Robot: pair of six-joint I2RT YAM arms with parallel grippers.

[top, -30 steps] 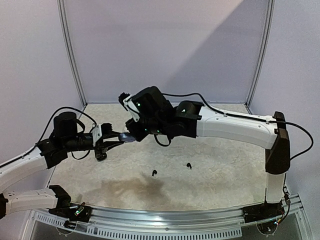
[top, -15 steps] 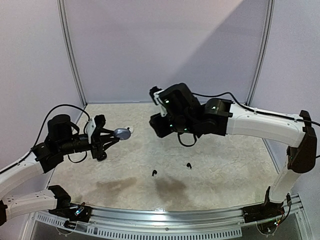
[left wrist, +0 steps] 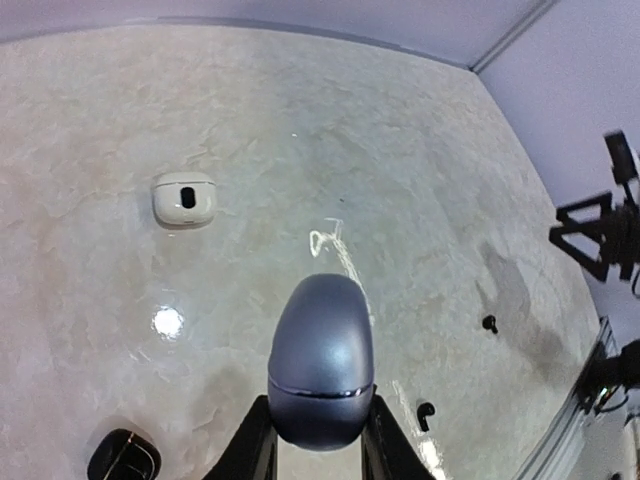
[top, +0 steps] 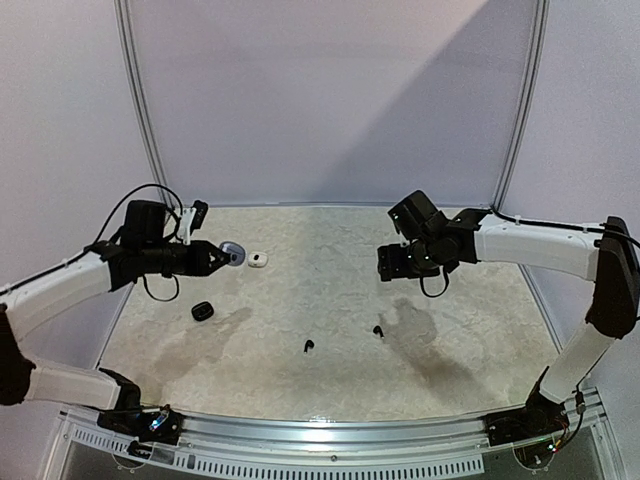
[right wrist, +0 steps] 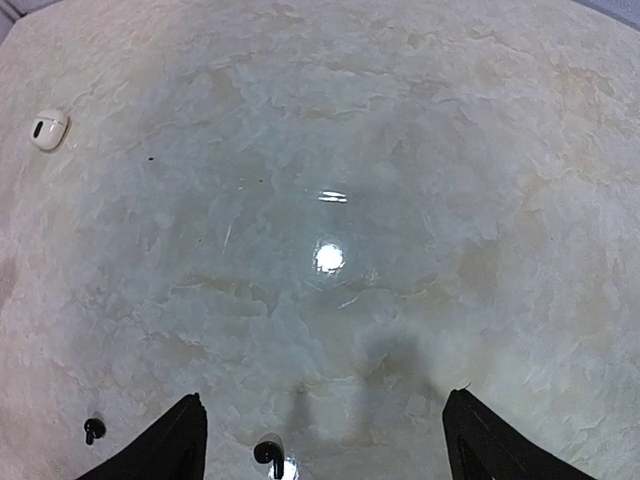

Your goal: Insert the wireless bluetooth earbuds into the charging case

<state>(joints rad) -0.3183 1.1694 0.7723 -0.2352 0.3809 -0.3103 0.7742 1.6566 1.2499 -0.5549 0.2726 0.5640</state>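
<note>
A blue-grey charging case (left wrist: pixel 322 350) with its lid closed sits between the fingers of my left gripper (left wrist: pixel 318 420), held above the table's left side (top: pixel 232 251). Two black earbuds lie loose on the table, one (top: pixel 309 346) near the front middle and one (top: pixel 378 330) to its right. The right wrist view shows them too, one (right wrist: pixel 268 453) low between my fingers and one (right wrist: pixel 93 430) to the left. My right gripper (top: pixel 398 264) hovers open and empty over the right half of the table, its fingers (right wrist: pixel 180 440) spread wide.
A white case (top: pixel 258 260) lies just right of my left gripper, its slot showing (left wrist: pixel 185 198). A black case (top: pixel 203 311) lies nearer the front left. Grey walls and metal posts close the back and sides.
My right arm has drawn back from the held case to the right side of the table and its jaws have opened. My left gripper has carried the case a little back and left.
</note>
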